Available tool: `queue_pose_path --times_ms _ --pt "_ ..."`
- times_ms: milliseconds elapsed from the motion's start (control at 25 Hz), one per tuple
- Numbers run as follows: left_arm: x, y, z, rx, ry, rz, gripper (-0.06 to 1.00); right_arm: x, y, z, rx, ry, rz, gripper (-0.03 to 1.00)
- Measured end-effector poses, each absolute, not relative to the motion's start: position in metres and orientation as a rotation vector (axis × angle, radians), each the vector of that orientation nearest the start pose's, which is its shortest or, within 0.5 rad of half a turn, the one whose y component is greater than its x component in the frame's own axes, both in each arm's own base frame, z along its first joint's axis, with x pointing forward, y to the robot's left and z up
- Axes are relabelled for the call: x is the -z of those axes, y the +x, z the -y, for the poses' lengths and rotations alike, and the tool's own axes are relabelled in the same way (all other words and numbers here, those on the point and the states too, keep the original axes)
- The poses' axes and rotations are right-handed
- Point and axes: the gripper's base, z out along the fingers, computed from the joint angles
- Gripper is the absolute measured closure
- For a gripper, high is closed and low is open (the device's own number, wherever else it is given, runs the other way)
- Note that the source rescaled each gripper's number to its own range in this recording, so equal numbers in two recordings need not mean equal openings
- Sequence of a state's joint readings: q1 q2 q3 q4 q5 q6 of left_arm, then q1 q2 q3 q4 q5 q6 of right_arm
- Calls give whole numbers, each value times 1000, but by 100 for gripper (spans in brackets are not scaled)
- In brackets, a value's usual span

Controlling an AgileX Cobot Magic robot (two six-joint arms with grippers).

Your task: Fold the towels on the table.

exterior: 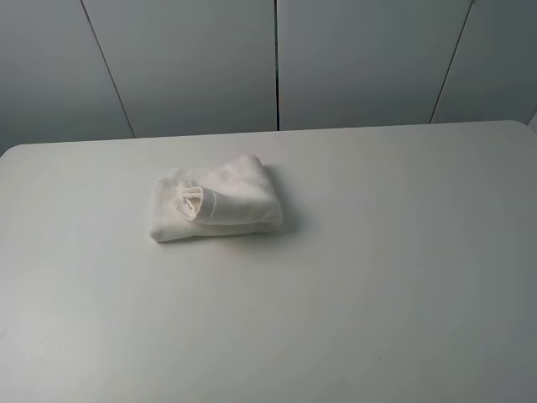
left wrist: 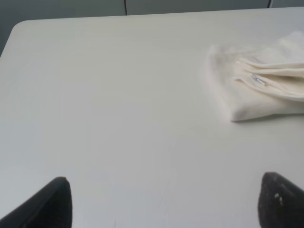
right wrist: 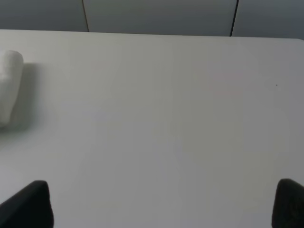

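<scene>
1. Overhead first, from the exterior high camera: off-white towel folded into a compact bundle, lying on the white table a little left of centre and toward the far edge. Rolled or tucked end of cloth showing on top near the left side of the bundle. Grey wall panels behind the far edge. Neither arm nor gripper in this view.

2. Next, from the left wrist camera: left gripper hovering above bare tabletop, with only two dark fingertips showing, set wide apart and holding nothing. Towel lying ahead and off to one side, well apart from the fingertips, with layered folded edges and a small label with dark print on one of them.

3. Last, from the right wrist camera: right gripper likewise over bare table, two dark fingertips spread wide, clamped on nothing. Only a rounded end of the towel visible at the picture's edge, well apart from the gripper. Grey panels beyond the table's far edge.
</scene>
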State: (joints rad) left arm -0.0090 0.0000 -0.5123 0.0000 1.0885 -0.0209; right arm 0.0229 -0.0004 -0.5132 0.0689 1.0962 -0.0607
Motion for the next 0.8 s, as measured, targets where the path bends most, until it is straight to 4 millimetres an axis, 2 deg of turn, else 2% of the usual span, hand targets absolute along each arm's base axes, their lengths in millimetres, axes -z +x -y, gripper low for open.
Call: queue_pose_path --times_ms 800 --pt "-278 -7 0 19 -12 -2060 -6 -278 -8 -5 -59 -92 -2063 -3"
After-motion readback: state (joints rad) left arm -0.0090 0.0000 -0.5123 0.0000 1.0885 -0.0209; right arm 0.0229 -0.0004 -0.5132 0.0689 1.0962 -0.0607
